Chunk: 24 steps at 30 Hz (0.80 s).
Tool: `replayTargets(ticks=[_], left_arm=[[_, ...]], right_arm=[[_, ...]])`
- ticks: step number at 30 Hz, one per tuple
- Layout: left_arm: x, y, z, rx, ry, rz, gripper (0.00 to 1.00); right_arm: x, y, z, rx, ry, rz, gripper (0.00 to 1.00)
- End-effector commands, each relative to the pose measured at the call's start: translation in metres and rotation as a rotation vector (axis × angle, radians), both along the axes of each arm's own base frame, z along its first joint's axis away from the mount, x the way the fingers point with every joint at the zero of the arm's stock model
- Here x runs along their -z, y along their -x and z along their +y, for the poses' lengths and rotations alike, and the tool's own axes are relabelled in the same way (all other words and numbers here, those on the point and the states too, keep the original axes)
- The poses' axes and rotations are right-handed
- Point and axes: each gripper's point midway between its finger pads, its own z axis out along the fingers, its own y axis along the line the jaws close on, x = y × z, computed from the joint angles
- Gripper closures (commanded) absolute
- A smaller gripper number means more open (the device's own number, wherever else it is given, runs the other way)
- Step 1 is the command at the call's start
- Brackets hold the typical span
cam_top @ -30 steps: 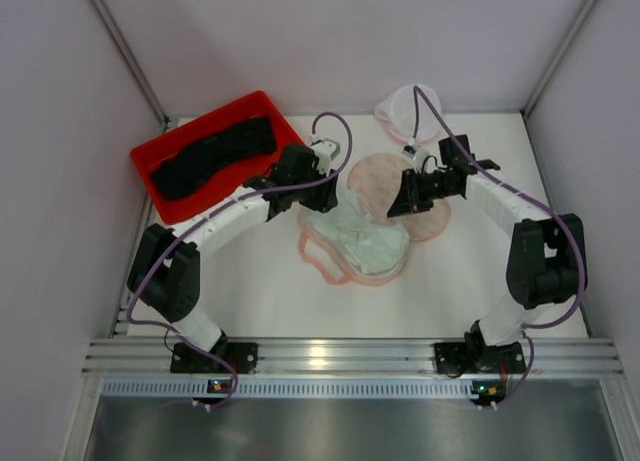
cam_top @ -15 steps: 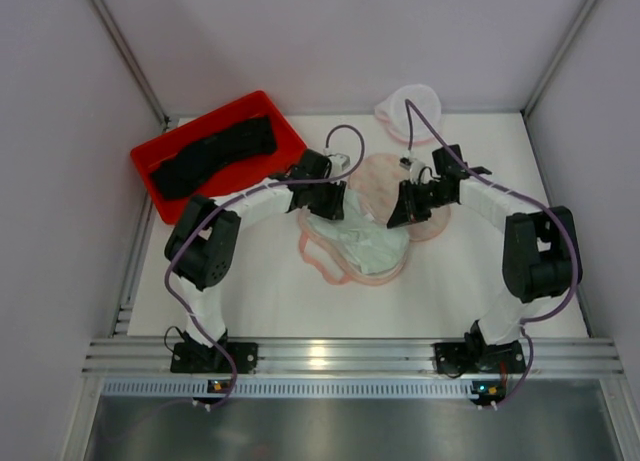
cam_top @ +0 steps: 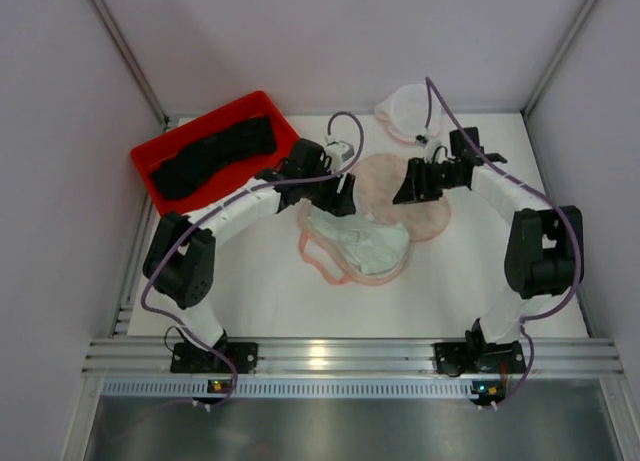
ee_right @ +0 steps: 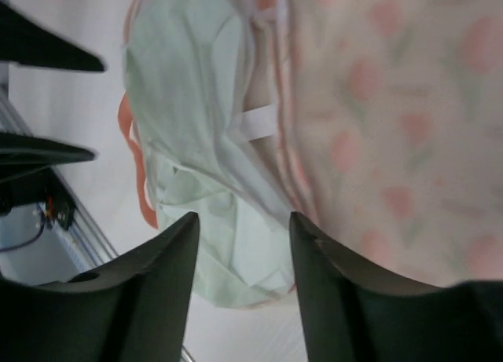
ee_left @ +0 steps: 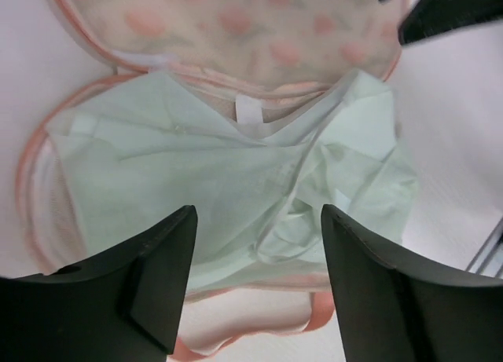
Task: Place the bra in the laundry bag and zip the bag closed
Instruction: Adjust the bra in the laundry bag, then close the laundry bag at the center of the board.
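Note:
The bra (cam_top: 210, 156), a mint-green garment, lies in the open laundry bag, and both grippers are near it. The laundry bag (cam_top: 405, 109), a peach patterned pouch, lies open in the middle of the table. My left gripper (cam_top: 340, 196) (ee_left: 258, 221) hovers open over the mint-green bra (ee_left: 196, 189) (cam_top: 365, 241) that lies on the peach patterned bag. My right gripper (cam_top: 405, 189) (ee_right: 244, 221) is open above the same peach bag (ee_right: 377, 103) and mint bra (ee_right: 189, 87). Nothing sits between either pair of fingers.
Pink trim loops out from the peach bag toward the near side (cam_top: 325, 261). The two grippers face each other closely across that bag. Side walls enclose the table, and a metal rail (cam_top: 320, 356) runs along the near edge.
Both grippers have opened wider. The right gripper has drawn back toward the far side, off the mint fabric. The left arm's elbow has swung left while its gripper stays over the fabric.

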Motion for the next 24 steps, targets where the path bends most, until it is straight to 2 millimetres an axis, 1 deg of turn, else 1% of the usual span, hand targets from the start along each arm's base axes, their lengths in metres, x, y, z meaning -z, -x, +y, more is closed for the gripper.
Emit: replayTargets(ticks=[1, 2, 3, 4, 5, 6, 7, 8, 9, 10, 11, 12, 13, 15, 16, 17, 19, 20, 22, 23, 24], left_arm=[[-0.074, -0.008, 0.013, 0.019, 0.106, -0.123, 0.28], [-0.080, -0.005, 0.017, 0.027, 0.116, -0.105, 0.22], [-0.081, -0.004, 0.023, 0.023, 0.118, -0.090, 0.21], [-0.082, -0.009, 0.034, -0.004, 0.119, -0.078, 0.21], [-0.081, -0.006, 0.040, -0.008, 0.123, -0.058, 0.20], [-0.079, -0.005, 0.047, -0.022, 0.123, -0.036, 0.20], [-0.078, -0.009, 0.060, -0.058, 0.131, -0.017, 0.20], [-0.075, -0.003, 0.067, -0.060, 0.147, 0.007, 0.20], [-0.073, -0.008, 0.081, -0.096, 0.152, 0.017, 0.20], [-0.067, -0.004, 0.090, -0.111, 0.149, 0.034, 0.20], [-0.065, -0.004, 0.096, -0.123, 0.146, 0.041, 0.20], [-0.063, -0.005, 0.106, -0.138, 0.148, 0.043, 0.20], [-0.061, -0.001, 0.112, -0.146, 0.145, 0.048, 0.20], [-0.058, 0.000, 0.120, -0.160, 0.135, 0.048, 0.20], [-0.056, 0.003, 0.123, -0.164, 0.133, 0.051, 0.20], [-0.055, 0.005, 0.125, -0.168, 0.131, 0.053, 0.20], [-0.049, 0.008, 0.130, -0.184, 0.120, 0.068, 0.20], [-0.048, 0.010, 0.131, -0.186, 0.119, 0.073, 0.20], [-0.044, 0.013, 0.134, -0.196, 0.112, 0.087, 0.20], [-0.042, 0.015, 0.135, -0.198, 0.107, 0.091, 0.20], [-0.040, 0.016, 0.136, -0.201, 0.102, 0.095, 0.20]], right_arm=[[-0.023, -0.052, -0.050, 0.084, 0.092, -0.180, 0.43], [-0.025, -0.060, -0.064, 0.107, 0.117, -0.192, 0.40], [-0.017, -0.068, -0.082, 0.130, 0.157, -0.193, 0.37], [-0.014, -0.073, -0.099, 0.159, 0.180, -0.188, 0.34], [-0.016, -0.079, -0.109, 0.170, 0.204, -0.185, 0.33], [-0.005, -0.083, -0.117, 0.170, 0.237, -0.172, 0.33], [-0.001, -0.086, -0.125, 0.180, 0.251, -0.167, 0.31], [-0.004, -0.093, -0.136, 0.195, 0.268, -0.184, 0.30], [0.005, -0.097, -0.143, 0.204, 0.295, -0.175, 0.30], [0.006, -0.102, -0.150, 0.213, 0.313, -0.182, 0.29], [0.008, -0.105, -0.154, 0.208, 0.329, -0.189, 0.29], [0.019, -0.105, -0.156, 0.203, 0.336, -0.162, 0.29], [0.019, -0.110, -0.157, 0.201, 0.337, -0.167, 0.30], [0.032, -0.112, -0.153, 0.188, 0.315, -0.135, 0.31], [0.034, -0.114, -0.151, 0.181, 0.305, -0.133, 0.31], [0.042, -0.114, -0.147, 0.171, 0.283, -0.115, 0.32], [0.050, -0.117, -0.145, 0.171, 0.267, -0.105, 0.34], [0.059, -0.118, -0.144, 0.173, 0.261, -0.087, 0.34], [0.068, -0.118, -0.143, 0.168, 0.256, -0.077, 0.35], [0.072, -0.117, -0.142, 0.165, 0.250, -0.069, 0.36], [0.076, -0.115, -0.140, 0.161, 0.244, -0.062, 0.40]])
